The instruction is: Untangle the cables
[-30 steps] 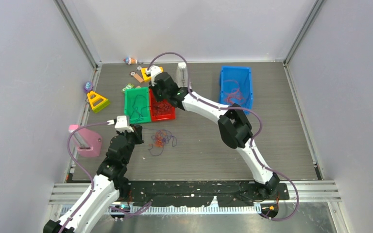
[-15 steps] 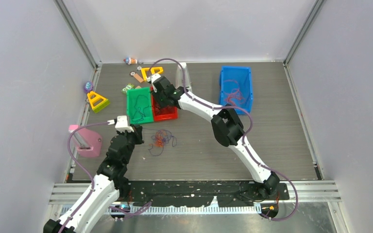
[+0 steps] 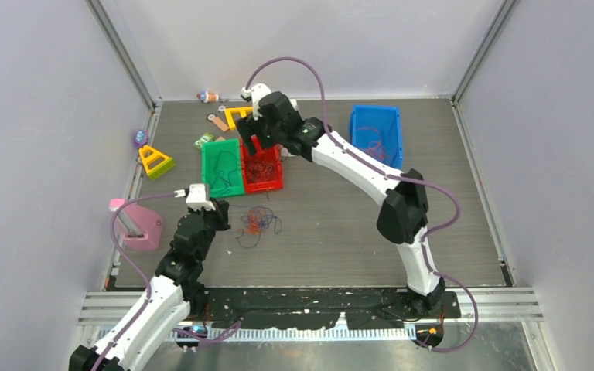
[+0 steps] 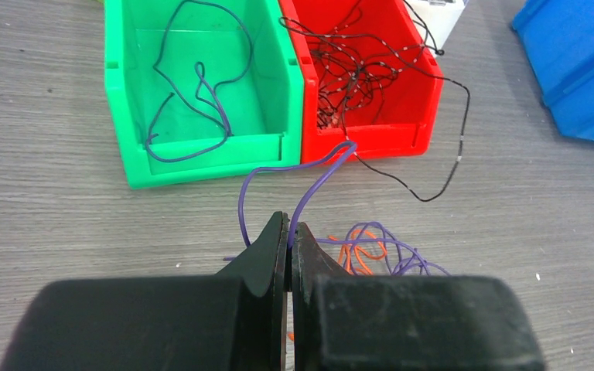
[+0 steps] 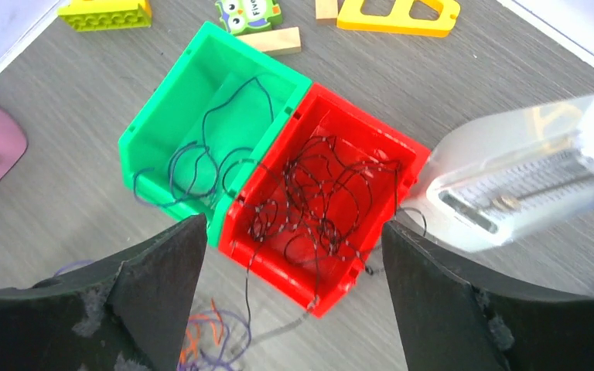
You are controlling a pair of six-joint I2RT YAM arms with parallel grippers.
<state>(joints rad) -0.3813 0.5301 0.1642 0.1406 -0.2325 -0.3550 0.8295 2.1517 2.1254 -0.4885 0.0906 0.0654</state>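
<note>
The cables [image 3: 259, 220] lie as a small loose clump of orange-red and purple strands on the grey table [image 3: 332, 232], just below the middle of the top view and a little below two bins that stand side by side; the green bin [image 3: 210, 151] on the left holds a dark purple strand [image 4: 224, 124] in loose loops; the red bin [image 3: 263, 188], touching its right side, holds a mass of black cable [image 4: 356, 69], and one black strand [image 4: 448, 162] spills over its front right corner onto the table in a wide loop; the left gripper [image 4: 288, 232], at the lower middle of its wrist view, is pinched tight on a purple strand [image 4: 309, 182] that arches up from the fingertips toward the red bin's front wall and curves back down on the left, with the clump just right of the fingers; the right gripper [image 5: 290, 232] hangs above the two bins, fingers spread wide with nothing between them; a blue bin [image 3: 373, 109] at the upper right of the top view has reddish strands [image 3: 371, 151] inside, well apart from the clump
</note>
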